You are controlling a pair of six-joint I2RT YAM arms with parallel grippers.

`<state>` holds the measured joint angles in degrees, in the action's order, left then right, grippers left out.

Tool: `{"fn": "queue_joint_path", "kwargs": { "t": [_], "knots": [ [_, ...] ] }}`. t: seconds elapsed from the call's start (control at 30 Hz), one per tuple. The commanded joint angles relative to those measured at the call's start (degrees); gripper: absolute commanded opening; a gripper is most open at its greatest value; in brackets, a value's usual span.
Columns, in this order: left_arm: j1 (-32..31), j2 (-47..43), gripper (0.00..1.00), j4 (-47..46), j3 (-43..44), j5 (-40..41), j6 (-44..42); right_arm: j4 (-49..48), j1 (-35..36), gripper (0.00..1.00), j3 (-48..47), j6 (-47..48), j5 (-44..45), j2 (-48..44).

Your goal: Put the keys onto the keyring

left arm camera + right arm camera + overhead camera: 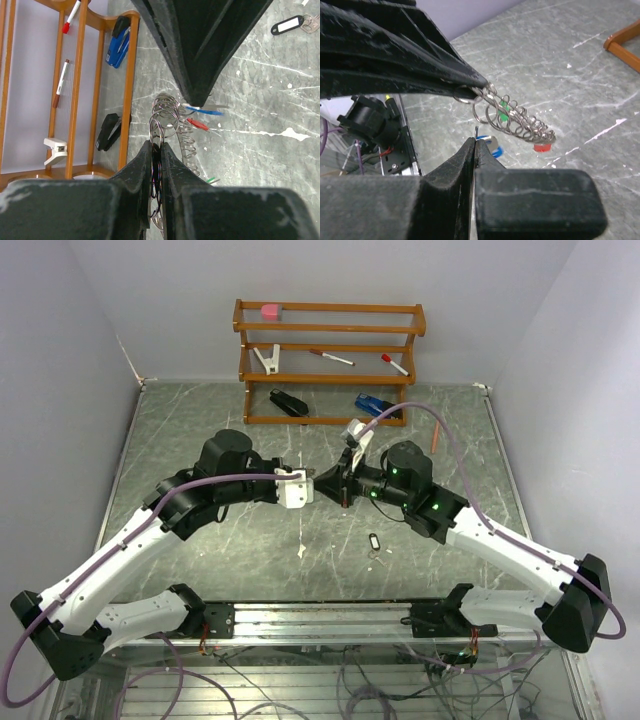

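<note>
My left gripper [290,471] is shut on the keyring [165,117], a silvery coiled ring held above the table's middle. It also shows in the right wrist view [515,120]. A red-tagged key [541,147] and a green-tagged key [504,111] hang on it. My right gripper [345,485] meets it tip to tip and is shut on the blue-tagged key [493,146] by its thin wire loop, right next to the ring [205,111]. A black-tagged key [374,540] lies loose on the table in front of the right arm, also in the left wrist view [287,25].
A wooden rack [325,360] stands at the back with red-capped pens [331,357], a pink block [270,311], a white clip [268,360], a black stapler [288,402] and a blue stapler [370,405]. Small white scraps [301,551] lie on the grey marbled table.
</note>
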<state>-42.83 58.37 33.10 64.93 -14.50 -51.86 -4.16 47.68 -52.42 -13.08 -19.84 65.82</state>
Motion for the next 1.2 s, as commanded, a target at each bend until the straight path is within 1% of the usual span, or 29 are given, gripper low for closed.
{"fn": "queue_joint_path", "kwargs": {
  "t": [0.0, 0.3, 0.6, 0.9, 1.17],
  "knots": [
    [0.33, -0.84, 0.07, -1.47, -0.42, 0.79, -0.53, -3.45, 1.21, 0.00, -2.95, 0.70, 2.08, 0.75],
    [0.28, -0.02, 0.07, -1.88, -0.33, 2.10, -0.35, -4.39, 2.99, 0.00, -4.09, 2.20, 3.34, 2.51],
    [0.30, 0.25, 0.07, -1.38, -0.15, 1.67, 0.00, -5.89, 4.37, 0.00, -4.32, 3.00, 4.85, 2.83],
    [0.26, 0.40, 0.07, -1.06, 0.26, 1.41, 0.57, -7.61, 6.13, 0.00, -3.34, 4.00, 9.60, 1.95],
    [0.30, 0.87, 0.07, 0.55, 1.81, 0.73, 1.79, -7.95, 8.79, 0.00, -3.14, 7.20, 15.19, 2.60]
  ]
}}
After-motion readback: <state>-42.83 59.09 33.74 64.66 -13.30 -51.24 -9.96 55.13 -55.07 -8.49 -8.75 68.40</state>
